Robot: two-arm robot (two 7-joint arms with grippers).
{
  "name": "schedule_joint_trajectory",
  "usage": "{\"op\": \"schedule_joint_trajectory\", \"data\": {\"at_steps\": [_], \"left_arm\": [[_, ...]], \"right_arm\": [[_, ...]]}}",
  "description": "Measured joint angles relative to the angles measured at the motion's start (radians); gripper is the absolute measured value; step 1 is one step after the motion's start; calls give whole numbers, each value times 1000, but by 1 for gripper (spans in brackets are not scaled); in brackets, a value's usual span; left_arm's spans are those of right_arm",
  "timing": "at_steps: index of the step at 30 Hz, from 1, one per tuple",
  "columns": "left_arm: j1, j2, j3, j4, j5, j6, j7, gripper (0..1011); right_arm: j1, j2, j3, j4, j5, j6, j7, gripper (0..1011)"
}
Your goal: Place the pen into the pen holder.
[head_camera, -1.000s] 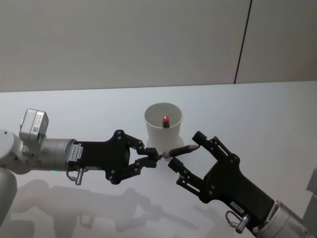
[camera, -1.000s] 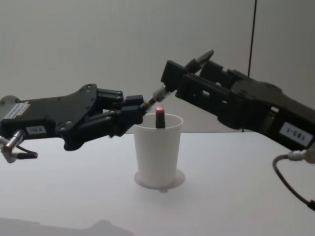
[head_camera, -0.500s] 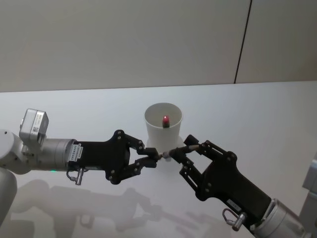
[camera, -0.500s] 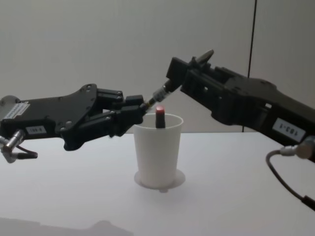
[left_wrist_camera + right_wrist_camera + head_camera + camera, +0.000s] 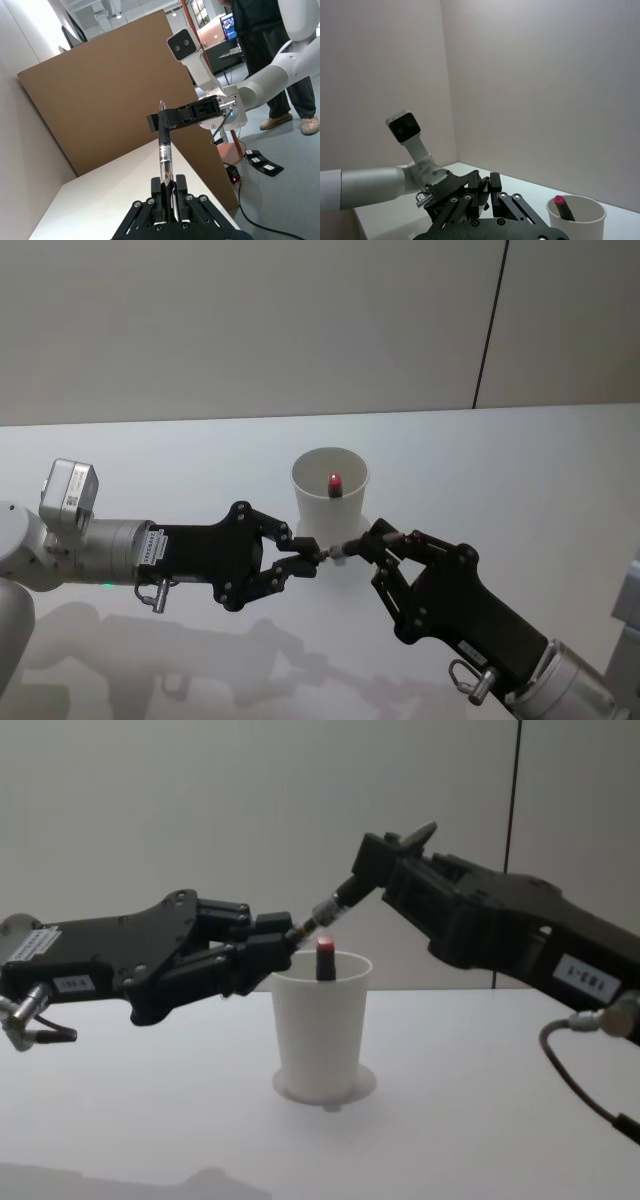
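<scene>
White desk (image 5: 520,470) below a grey wall, paper cup (image 5: 330,486) with a red-tipped pen (image 5: 334,483) inside, second pen (image 5: 325,909) just above the cup's rim, left pincer (image 5: 314,557) and right pincer (image 5: 372,538) each clamping an end.

— Where are the arms?
— Both reach inward and meet in mid-air. The left hand (image 5: 312,558) comes in level from the left, fingers pinched together.
— And the other?
— The right hand (image 5: 378,537) slants up from the lower right, fingers closed just opposite the left's.
</scene>
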Motion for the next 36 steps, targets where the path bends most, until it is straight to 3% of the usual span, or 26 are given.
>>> {"op": "schedule_joint_trajectory", "data": {"at_steps": [18,27,30,35,36], "left_arm": [[0,1,0,0,2,0,-1,185],[0,0,0,0,2,0,-1,487],[0,0,0,0,2,0,-2,547],[0,0,0,0,1,0,-2,747],[0,0,0,0,1,0,-1,747]], "right_arm": [[-1,7,0,-9,6,-13,-7,126],[-2,10,-3,-16,6,-17,-12,126],[-3,11,-4,-19,5,-18,-13,125],[-3,12,-5,-23,3,-19,-15,125],[-3,12,-5,-24,3,-19,-15,125]]}}
